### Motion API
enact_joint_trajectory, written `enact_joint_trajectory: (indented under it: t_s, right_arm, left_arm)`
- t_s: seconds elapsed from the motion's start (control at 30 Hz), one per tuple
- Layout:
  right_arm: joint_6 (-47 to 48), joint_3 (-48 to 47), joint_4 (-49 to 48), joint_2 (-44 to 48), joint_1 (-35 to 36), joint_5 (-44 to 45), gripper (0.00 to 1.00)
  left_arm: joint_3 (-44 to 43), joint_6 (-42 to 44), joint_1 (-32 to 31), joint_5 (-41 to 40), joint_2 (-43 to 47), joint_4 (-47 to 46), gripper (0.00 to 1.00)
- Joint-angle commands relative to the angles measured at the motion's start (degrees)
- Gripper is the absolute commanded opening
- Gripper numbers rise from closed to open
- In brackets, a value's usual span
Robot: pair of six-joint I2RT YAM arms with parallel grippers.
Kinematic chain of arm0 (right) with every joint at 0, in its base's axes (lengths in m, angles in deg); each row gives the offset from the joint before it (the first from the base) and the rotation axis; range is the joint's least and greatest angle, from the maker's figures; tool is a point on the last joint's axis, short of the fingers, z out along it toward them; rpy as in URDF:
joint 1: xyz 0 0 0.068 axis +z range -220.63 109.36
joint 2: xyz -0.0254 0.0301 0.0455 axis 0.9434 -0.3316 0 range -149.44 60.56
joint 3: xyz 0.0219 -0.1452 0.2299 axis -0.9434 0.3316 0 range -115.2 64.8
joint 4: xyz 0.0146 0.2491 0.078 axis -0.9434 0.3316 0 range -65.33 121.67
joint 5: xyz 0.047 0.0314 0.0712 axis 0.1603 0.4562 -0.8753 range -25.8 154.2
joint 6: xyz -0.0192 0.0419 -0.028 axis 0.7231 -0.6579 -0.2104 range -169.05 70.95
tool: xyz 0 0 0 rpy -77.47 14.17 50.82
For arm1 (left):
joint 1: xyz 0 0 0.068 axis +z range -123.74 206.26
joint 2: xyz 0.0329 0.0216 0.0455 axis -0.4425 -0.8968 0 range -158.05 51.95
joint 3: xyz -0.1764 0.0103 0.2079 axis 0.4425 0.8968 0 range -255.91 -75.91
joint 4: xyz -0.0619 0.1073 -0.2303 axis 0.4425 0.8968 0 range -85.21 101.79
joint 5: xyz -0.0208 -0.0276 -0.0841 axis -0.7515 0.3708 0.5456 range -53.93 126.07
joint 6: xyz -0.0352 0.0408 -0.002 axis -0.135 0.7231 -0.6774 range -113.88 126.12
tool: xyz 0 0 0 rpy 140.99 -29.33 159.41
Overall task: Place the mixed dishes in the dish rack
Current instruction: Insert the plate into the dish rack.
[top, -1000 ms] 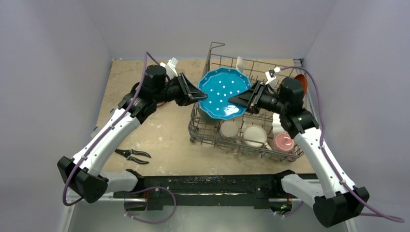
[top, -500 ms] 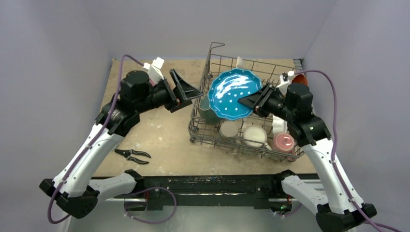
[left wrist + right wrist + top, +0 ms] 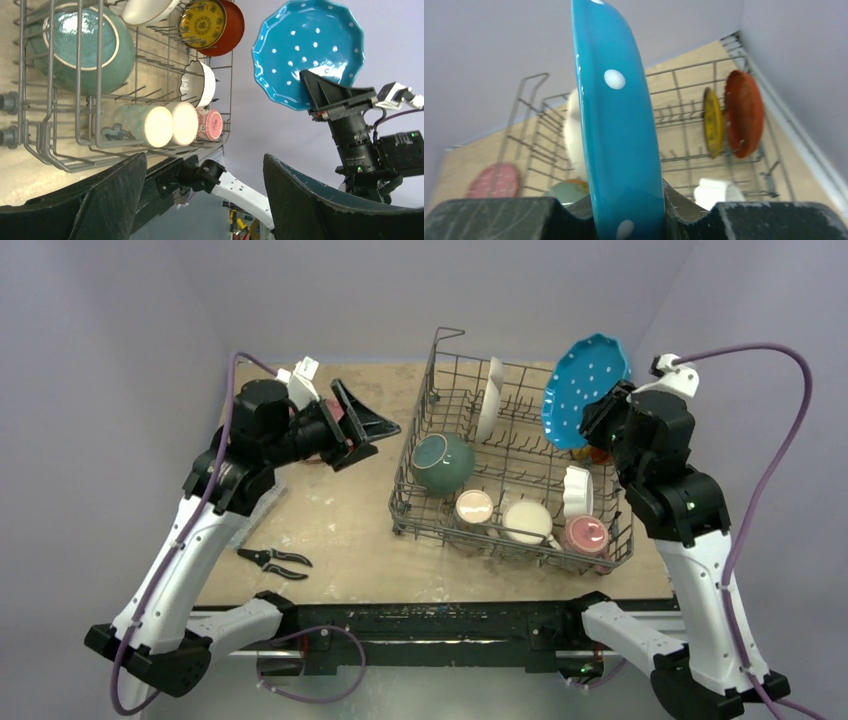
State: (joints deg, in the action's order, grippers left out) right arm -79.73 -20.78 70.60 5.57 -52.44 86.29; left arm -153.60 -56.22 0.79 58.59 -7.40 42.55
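My right gripper [image 3: 626, 210] is shut on the rim of a blue white-dotted plate [image 3: 585, 388], which it holds on edge in the air over the far right of the dish rack [image 3: 430, 512]. The left wrist view shows that plate [image 3: 307, 47] in the right gripper [image 3: 327, 95]. Just left of the rack, my left gripper [image 3: 372, 435] stands open and empty above the table. In the rack are a teal bowl [image 3: 443, 462], an upright white plate [image 3: 488, 400], two cream mugs [image 3: 473, 508], a pink mug [image 3: 585, 535] and a small white bowl [image 3: 577, 490].
Black-handled pliers [image 3: 272, 560] lie on the table near the left front. An orange plate [image 3: 743, 112] and a yellow one [image 3: 713, 122] stand upright at the rack's far right. A pink plate [image 3: 494, 181] lies on the table left of the rack.
The left gripper let go of the blue plate, opened and drew back to the left. The right arm carried the plate up and to the right, turning it on edge.
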Motion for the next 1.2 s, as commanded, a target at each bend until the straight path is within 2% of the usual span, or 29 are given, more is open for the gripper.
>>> enact_joint_trajectory:
  t_s: [0.0,0.17,0.3,0.47,0.57,0.97,1.17]
  right_arm:
    - [15.84,1.3,-13.26,-3.27,-0.14,9.84,0.0]
    - [18.73,4.39,-21.48,-8.44,-1.78,9.23,0.0]
    - [22.54,4.55,-24.42,-13.06,-4.14,7.5,0.0]
    - [26.73,3.48,-27.72,-18.42,-6.93,7.68,0.0]
    - [27.89,2.9,-28.17,-21.54,-8.42,7.15,0.0]
    - [27.65,-0.05,-28.08,-28.6,-9.89,8.35,0.0]
    - [24.37,-0.2,-25.96,-31.12,-9.93,11.46,0.0]
  left_arm:
    - [-11.25,9.96,0.94,4.52,-5.09,5.95,0.84]
    - [-18.85,20.41,1.25,3.47,-6.7,14.43,0.83]
    - [-17.69,25.87,2.73,2.15,-6.52,18.47,0.83]
    - [-11.24,27.44,6.82,5.9,-4.76,15.65,0.83]
    - [-10.43,28.77,9.45,7.24,-4.84,15.78,0.83]
    - [-13.82,32.07,9.83,5.16,-6.42,18.46,0.83]
    - [-11.54,32.57,9.87,4.09,-4.79,18.71,0.83]
